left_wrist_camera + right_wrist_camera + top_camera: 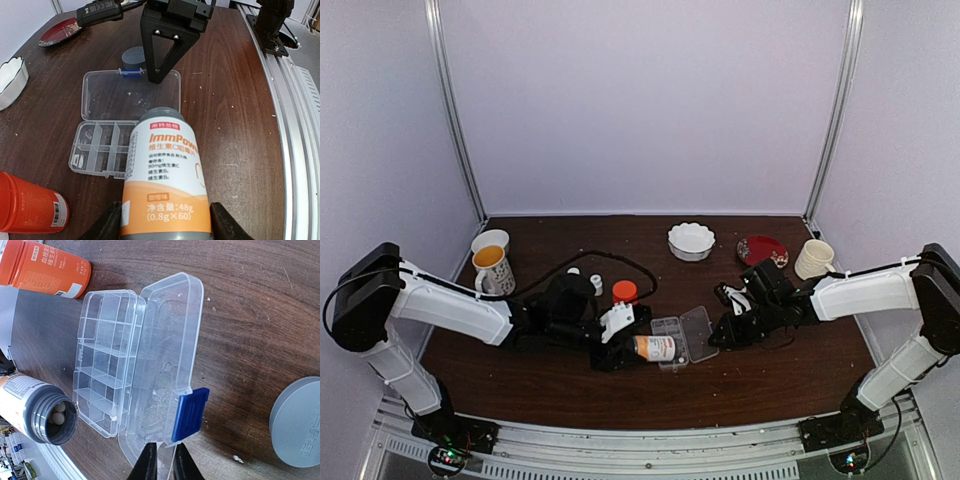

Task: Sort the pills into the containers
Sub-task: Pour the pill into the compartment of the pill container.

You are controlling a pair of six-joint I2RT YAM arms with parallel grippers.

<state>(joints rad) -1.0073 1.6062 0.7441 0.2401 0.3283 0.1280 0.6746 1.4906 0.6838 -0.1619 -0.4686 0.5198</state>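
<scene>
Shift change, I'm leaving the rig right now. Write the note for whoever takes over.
Left claw: shut on the uncapped bottle, held on its side, mouth next to the cells of the organizer box.
Right claw: slightly open around the rim of the flipped-open lid, beside the blue latch.
Pills: inside the bottle, a few showing in its mouth. The grey cap lies on the table past the lid.
Done: bottle uncapped, box opened.
Left: pour and sort; no pill clearly in any cell.
</scene>
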